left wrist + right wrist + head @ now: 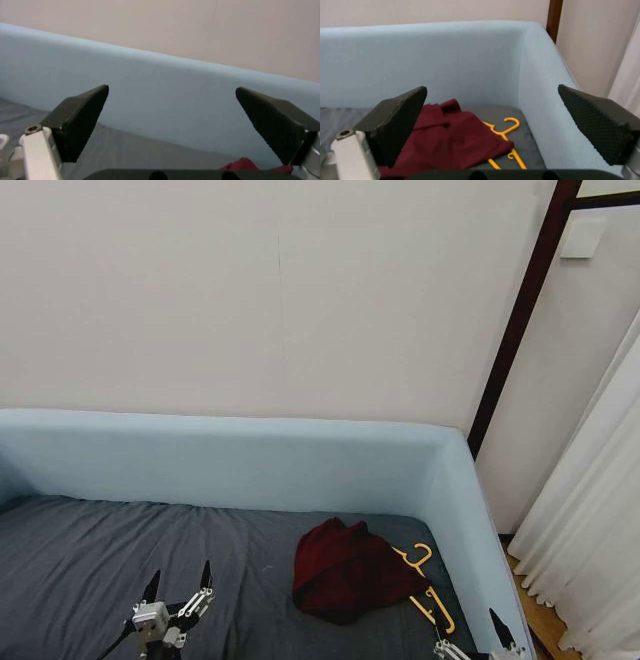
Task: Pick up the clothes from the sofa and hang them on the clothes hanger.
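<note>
head camera high over the sofa [100,570]; wrist cameras low, toward its backrest [220,460]; red garment [345,572] common

The sofa [230,460] has a light blue back and side and a dark grey seat. Dark red clothes [345,572] lie in a crumpled heap on the seat, near the right corner. A yellow hanger [432,598] lies flat beside them, partly tucked under their edge.

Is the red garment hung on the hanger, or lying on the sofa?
Lying: the garment is crumpled on the sofa, over part of the hanger, which also lies flat.
</note>
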{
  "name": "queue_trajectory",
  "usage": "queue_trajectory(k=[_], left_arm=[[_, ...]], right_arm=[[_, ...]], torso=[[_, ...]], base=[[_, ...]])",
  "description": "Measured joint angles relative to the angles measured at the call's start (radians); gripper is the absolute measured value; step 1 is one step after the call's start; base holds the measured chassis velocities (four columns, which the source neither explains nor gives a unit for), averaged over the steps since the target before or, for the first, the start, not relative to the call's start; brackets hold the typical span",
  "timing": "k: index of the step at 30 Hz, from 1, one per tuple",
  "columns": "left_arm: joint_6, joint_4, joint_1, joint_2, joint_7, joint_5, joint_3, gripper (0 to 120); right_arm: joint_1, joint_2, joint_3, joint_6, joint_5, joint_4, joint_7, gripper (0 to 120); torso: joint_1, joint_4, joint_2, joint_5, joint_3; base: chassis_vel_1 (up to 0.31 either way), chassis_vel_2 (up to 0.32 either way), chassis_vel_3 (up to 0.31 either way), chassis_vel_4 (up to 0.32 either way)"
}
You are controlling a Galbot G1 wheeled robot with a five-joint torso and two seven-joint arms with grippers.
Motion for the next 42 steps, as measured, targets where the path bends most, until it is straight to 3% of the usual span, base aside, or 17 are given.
queue_trajectory(k=[18, 27, 31, 34, 38, 42], left_arm=[[-0.135, 0.039, 0.034, -0.034, 0.060, 0.083, -0.012, 100], [-0.184, 0.110, 0.051, -0.019, 0.072, 0.128, 0.024, 100], [-0.204, 0.156, 0.050, -0.011, 0.089, 0.140, 0.051, 100], [-0.204, 0.160, 0.054, -0.015, 0.088, 0.160, 0.051, 100], [-0.206, 0.138, 0.084, -0.033, 0.077, 0.205, 0.036, 100], [-0.215, 0.127, 0.109, -0.050, 0.070, 0.211, 0.024, 100]], right_arm=[[0.006, -0.026, -0.009, -0.042, 0.046, 0.001, 0.008, 100], [0.074, -0.178, -0.013, -0.111, 0.163, -0.067, 0.003, 100], [0.131, -0.278, -0.011, -0.195, 0.228, -0.071, 0.001, 100], [0.179, -0.310, -0.021, -0.245, 0.250, -0.084, 0.007, 100], [0.273, -0.368, -0.069, -0.330, 0.320, -0.115, 0.004, 100], [0.450, -0.490, -0.202, -0.421, 0.440, -0.186, -0.004, 100]], torso=[[0.000, -0.0001, 0.000, 0.0001, 0.000], [0.000, -0.0002, 0.000, 0.0003, 0.000], [0.000, 0.0000, 0.000, 0.0001, 0.000], [0.000, -0.0005, 0.000, 0.0000, 0.000], [0.000, 0.0002, 0.000, 0.0003, 0.000], [0.000, 0.0000, 0.000, 0.0003, 0.000]], base=[[0.000, 0.000, 0.000, 0.000], [0.000, 0.000, 0.000, 0.000], [0.000, 0.000, 0.000, 0.000], [0.000, 0.000, 0.000, 0.000], [0.000, 0.000, 0.000, 0.000], [0.000, 0.000, 0.000, 0.000]])
